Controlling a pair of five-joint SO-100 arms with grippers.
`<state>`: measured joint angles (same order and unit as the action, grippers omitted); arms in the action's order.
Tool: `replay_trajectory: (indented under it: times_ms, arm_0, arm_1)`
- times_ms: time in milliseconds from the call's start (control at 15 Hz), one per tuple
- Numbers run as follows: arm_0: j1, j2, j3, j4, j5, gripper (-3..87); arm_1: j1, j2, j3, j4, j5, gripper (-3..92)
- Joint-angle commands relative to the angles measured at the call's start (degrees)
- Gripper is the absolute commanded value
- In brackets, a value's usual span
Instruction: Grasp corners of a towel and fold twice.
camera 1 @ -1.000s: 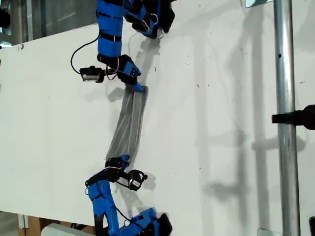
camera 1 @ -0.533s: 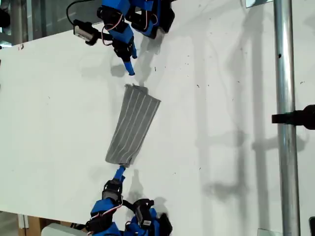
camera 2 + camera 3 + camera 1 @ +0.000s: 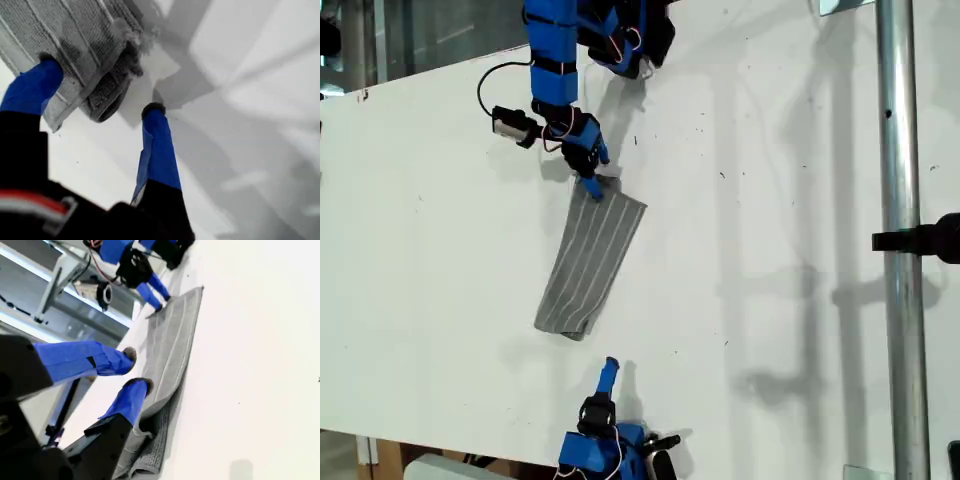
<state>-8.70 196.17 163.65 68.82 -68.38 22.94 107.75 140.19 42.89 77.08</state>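
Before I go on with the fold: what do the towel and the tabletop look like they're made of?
The towel looks like thin woven cloth: grey with fine white stripes, a coarse weave and frayed threads at the corner near my first gripper, limp bunched layers near my second gripper. The table seems a hard, smooth white board, possibly laminate; it shows sharp shadows and small dark specks.

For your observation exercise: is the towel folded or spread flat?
Folded. The towel lies as a narrow strip, and the first wrist view shows stacked layers at its end.
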Motion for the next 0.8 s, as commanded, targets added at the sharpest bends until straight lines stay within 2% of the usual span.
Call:
replay_trajectory:
  times_ms: [0,200,267,333,467,600,733]
  arm_0:
    - [1.9,2.8,0.3,3.4,-2.5,4.5]
    - [2.6,2.8,1.8,2.9,-3.3,4.3]
    - [2.6,2.8,1.8,2.5,-3.3,4.2]
    - [2.7,2.8,1.8,2.5,-3.5,4.0]
    - [3.7,2.8,1.6,2.9,-4.0,3.5]
    - [4.3,2.8,2.2,2.6,-4.1,3.5]
    - [4.4,2.8,3.2,1.4,-3.1,3.7]
  arm_1:
    - [-1.5,-10.5,-9.8,-6.9,1.0,33.8]
    - [-2.5,-25.3,-25.1,-9.9,0.5,32.6]
    - [-2.4,-27.9,-28.6,-10.9,-0.7,26.2]
    - [-1.5,-28.5,-30.8,-9.0,-1.9,0.9]
    - [0.4,-23.5,-30.3,3.1,-4.1,-0.2]
    - [-0.2,-5.7,-21.4,14.7,-5.5,-0.2]
    - [-2.5,12.3,-18.7,31.1,-3.8,-0.2]
